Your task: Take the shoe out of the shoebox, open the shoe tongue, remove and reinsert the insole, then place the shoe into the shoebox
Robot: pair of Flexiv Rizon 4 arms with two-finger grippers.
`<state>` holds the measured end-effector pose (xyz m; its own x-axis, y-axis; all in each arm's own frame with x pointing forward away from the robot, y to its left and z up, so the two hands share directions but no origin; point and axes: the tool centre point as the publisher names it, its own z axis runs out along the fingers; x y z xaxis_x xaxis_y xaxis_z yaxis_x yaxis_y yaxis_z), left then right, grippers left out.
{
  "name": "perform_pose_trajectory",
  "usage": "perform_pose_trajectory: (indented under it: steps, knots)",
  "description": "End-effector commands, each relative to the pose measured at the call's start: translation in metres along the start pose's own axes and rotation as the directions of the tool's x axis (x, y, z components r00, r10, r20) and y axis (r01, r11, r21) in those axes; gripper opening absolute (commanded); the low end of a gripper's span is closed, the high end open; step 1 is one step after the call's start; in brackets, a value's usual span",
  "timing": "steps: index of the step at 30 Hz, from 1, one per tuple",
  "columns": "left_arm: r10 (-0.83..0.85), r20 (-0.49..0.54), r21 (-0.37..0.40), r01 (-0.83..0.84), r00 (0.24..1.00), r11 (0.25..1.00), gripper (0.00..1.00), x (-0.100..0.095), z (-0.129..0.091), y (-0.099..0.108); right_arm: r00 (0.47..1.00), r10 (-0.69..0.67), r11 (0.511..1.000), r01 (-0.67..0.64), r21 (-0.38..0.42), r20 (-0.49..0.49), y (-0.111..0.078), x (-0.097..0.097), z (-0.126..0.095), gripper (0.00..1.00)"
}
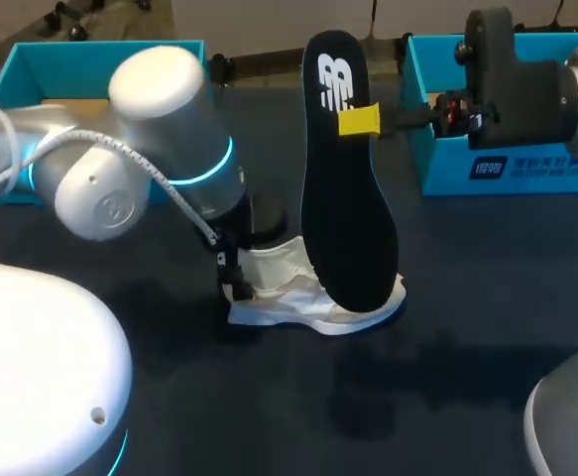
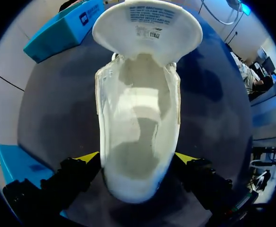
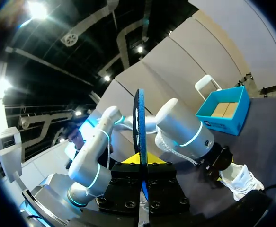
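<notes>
A white low-top fabric shoe [image 1: 313,302] stands on its sole on the dark surface [image 1: 467,347], between the two arms. The left hand [image 1: 235,276] comes down over the shoe's heel. In the left wrist view this left hand [image 2: 137,158] has a yellow-tipped finger [image 2: 88,157] pressed to each side of the heel, so it holds the shoe at a wide spread. The white padded tongue [image 2: 147,23] is folded forward, away from the hand, and the shoe's pale inside lies open.

A long, flat black insole [image 1: 343,198] with a white mark near its upper end stands nearly upright above the front of the shoe. Its broad lower end overlaps the shoe's toe in the head view, and I cannot tell whether the two touch. The right hand [image 1: 360,120] pinches the insole at one edge near its narrow upper end. In the right wrist view the insole [image 3: 140,123] shows edge-on, clamped in the narrow gap of the right hand [image 3: 141,161].

A teal open cardboard box [image 1: 90,64] sits at the far left of the surface, and a second teal box [image 1: 507,164] sits at the far right, behind the right arm.
</notes>
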<state>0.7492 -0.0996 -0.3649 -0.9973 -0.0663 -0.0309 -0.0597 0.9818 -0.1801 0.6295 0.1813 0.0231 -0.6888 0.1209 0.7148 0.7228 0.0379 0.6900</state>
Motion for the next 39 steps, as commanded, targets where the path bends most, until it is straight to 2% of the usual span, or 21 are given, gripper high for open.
perform_pose_trajectory:
  steps: [1, 13, 27, 39]
  knots:
    - [0.003, -0.002, -0.066, -0.003, 1.000, 0.998, 1.00, 0.002, -0.017, -0.003, 1.000, 0.002, 1.000, -0.002, 0.000, 0.002, 0.000, 0.000, 0.003, 0.00]
    - [0.042, 0.013, -0.132, -0.040, 0.999, 0.990, 1.00, 0.001, -0.040, -0.003, 1.000, 0.002, 1.000, -0.002, 0.000, 0.002, 0.000, 0.000, 0.003, 0.00]
    - [0.021, 0.028, -0.117, -0.017, 0.999, 0.993, 1.00, -0.001, -0.056, 0.002, 1.000, 0.002, 1.000, -0.002, 0.000, 0.002, 0.000, 0.000, 0.003, 0.00]
    - [0.021, 0.028, -0.117, -0.017, 0.999, 0.993, 1.00, -0.001, -0.056, 0.002, 1.000, 0.002, 1.000, -0.002, 0.000, 0.002, 0.000, 0.000, 0.003, 0.00]
